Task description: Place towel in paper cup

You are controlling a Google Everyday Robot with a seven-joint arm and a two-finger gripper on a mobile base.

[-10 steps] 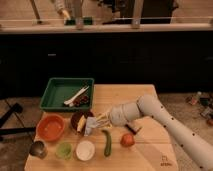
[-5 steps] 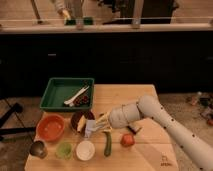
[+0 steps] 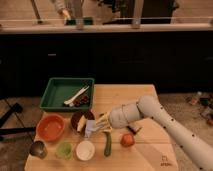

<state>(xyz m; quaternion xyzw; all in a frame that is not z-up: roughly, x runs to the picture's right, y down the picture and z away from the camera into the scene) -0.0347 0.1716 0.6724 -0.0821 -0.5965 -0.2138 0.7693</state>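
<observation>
A white robot arm (image 3: 165, 120) reaches in from the lower right across a light wooden table (image 3: 135, 100), its gripper (image 3: 95, 126) hanging low over the left-centre of the tabletop. The jaws are pinched closed on the towel (image 3: 90, 129), a pale blue-grey scrap that droops from the fingertips just in front of a dark bowl (image 3: 80, 119). The towel hangs above and slightly behind the paper cup (image 3: 85, 150), which stands upright near the table's front edge with its white inside showing; the cloth is not in the cup.

To the left of the paper cup stands a green cup (image 3: 64, 150), and further left, at the corner, a metal cup (image 3: 38, 148). Behind these sits an orange bowl (image 3: 50, 127), just beside the dark bowl. To the right of the paper cup lies a slim green vegetable (image 3: 107, 145), pointing toward the front edge, and right of that rests a red fruit (image 3: 127, 140), close under the arm. A small dark item lies just behind the fruit; what it is cannot be told.

At the back left of the table sits a green tray (image 3: 52, 97) holding a pale utensil (image 3: 76, 96) laid diagonally. Beyond the table runs a dark counter front (image 3: 110, 55).
</observation>
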